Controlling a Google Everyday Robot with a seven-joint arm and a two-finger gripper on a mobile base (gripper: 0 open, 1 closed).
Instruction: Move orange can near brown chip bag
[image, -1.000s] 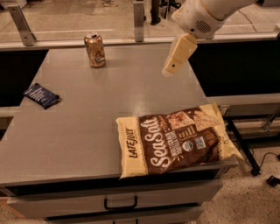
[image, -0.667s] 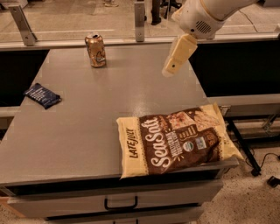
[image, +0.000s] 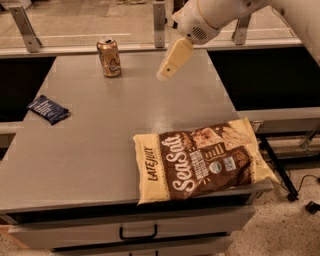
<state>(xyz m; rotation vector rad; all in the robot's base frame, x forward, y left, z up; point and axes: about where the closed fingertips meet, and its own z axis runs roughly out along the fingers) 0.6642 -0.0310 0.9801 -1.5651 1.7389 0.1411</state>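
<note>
Currently your gripper (image: 165, 73) hovers above the table (image: 95, 145); the orange can (image: 109, 58) stands upright at its nine o'clock, apart. Whether the gripper is open or closed, you cannot tell.

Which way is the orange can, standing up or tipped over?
Standing up: the orange can rests on its base, silver top facing up, on the table. The gripper hangs beside it, not touching.

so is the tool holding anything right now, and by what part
Nothing is held: the tool hangs above the table, apart from the orange can.
</note>
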